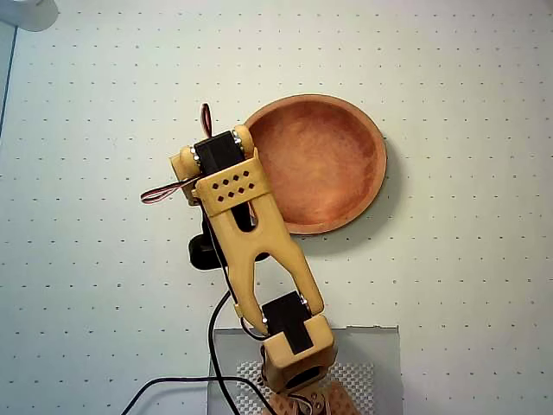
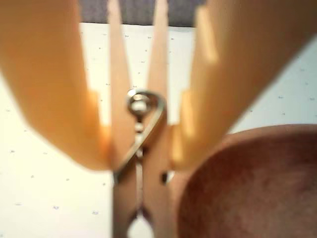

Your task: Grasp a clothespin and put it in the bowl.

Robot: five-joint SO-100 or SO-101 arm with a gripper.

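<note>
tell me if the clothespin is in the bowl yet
Not yet. In the wrist view the claw is shut on the clothespin, beside the bowl's rim. The overhead view shows the bowl empty.

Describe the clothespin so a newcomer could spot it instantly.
In the wrist view, start at the reddish-brown bowl at lower right. Just left of its rim, the clothespin is clamped between the orange gripper fingers: two slim pale wooden prongs joined by a metal spring.
</note>
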